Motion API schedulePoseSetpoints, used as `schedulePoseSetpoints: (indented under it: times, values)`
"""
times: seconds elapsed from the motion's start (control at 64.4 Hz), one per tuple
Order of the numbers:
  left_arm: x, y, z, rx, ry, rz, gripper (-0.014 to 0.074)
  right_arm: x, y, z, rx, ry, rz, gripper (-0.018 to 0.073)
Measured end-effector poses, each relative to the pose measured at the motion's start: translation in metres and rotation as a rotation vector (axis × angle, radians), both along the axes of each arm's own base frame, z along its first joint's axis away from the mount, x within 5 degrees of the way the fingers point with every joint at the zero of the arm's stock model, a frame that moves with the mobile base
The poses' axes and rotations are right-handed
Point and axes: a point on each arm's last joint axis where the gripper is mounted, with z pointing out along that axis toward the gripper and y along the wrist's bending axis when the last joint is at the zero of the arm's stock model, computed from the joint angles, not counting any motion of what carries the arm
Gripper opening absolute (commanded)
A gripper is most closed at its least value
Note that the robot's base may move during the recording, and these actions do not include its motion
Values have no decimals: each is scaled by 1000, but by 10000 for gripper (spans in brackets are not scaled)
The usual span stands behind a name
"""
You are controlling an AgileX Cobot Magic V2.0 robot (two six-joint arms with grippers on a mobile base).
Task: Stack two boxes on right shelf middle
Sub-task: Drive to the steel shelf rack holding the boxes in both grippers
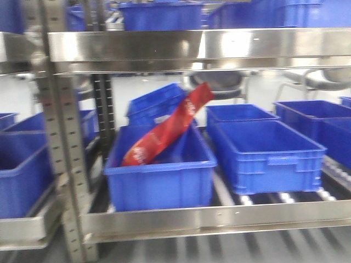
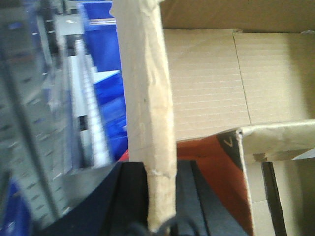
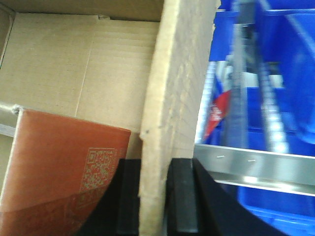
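Note:
Both wrist views look into an open brown cardboard box (image 2: 236, 83). My left gripper (image 2: 160, 206) is shut on one upright wall (image 2: 147, 98) of it, with black fingers (image 2: 125, 196) on both sides. My right gripper (image 3: 155, 196) is shut on another wall (image 3: 170, 98) of the box (image 3: 74, 64). An orange-red printed cardboard piece (image 3: 64, 167) with a QR code lies inside, seen also as the orange-red piece (image 2: 216, 172) in the left wrist view. I cannot tell two boxes apart. The steel right shelf level (image 1: 219, 216) shows in the front view; neither gripper nor box appears there.
Blue plastic bins (image 1: 159, 175) (image 1: 263, 153) fill the shelf level, and a red snack bag (image 1: 167, 131) leans in one. A perforated upright (image 1: 60, 164) stands at the left, with an upper steel rail (image 1: 208, 44) above. A shelf rail (image 3: 256, 164) lies close to the right gripper.

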Motion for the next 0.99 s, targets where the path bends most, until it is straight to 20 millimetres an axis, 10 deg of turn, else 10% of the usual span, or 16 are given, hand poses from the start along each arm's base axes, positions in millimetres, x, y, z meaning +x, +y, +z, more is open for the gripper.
schedulePoseSetpoints:
  times: [0.994]
  values:
    - [0,0,0,-3,0,-2,-111,0,-1,1,0,-2,-2,-153]
